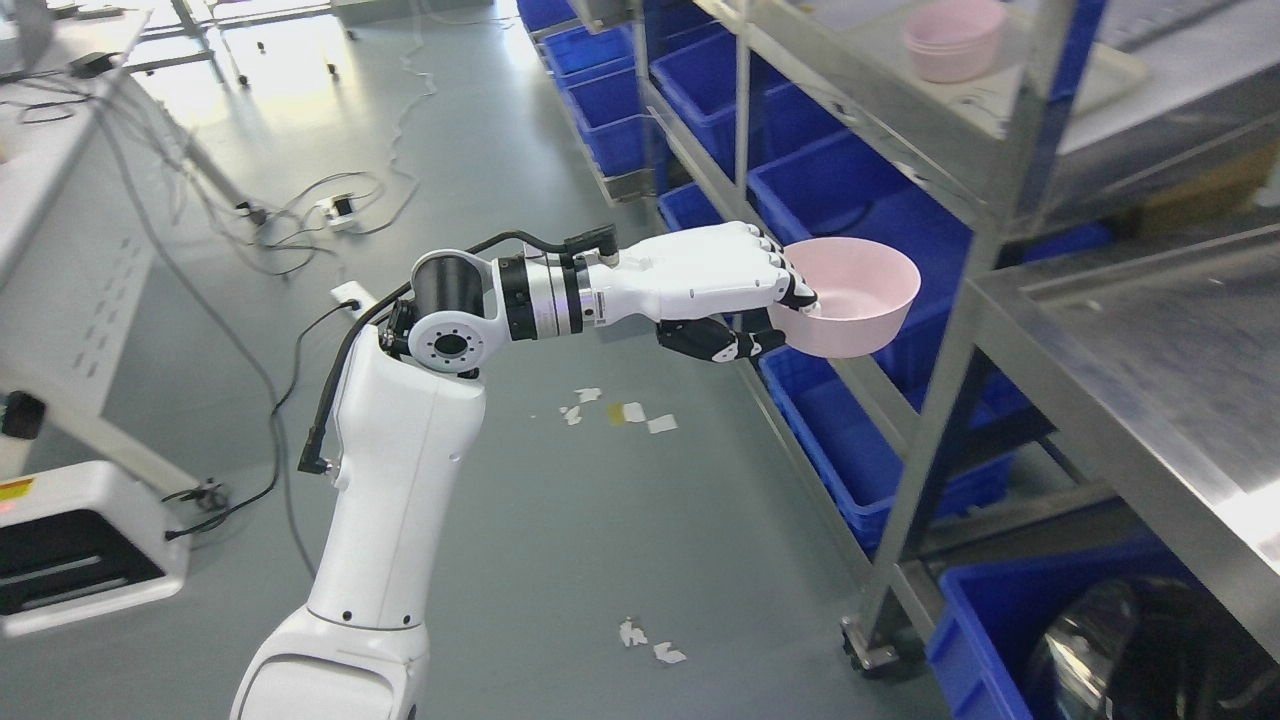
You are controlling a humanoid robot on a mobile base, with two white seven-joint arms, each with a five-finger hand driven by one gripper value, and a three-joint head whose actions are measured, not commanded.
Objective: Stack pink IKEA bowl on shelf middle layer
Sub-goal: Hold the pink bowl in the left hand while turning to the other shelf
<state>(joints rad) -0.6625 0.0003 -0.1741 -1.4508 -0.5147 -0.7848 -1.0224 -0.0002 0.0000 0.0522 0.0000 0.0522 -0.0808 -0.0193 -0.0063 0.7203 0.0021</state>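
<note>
Pinching the pink bowl (855, 295) by its near rim, the left hand (745, 290) is risking clipping the shelf post (975, 300) just beyond, tipping it loose.

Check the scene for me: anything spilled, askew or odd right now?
Nothing spilled. The pink bowl sits roughly level in the left hand, short of the shelf. Only oddities: torn paper scraps and loose cables on the floor.
</note>
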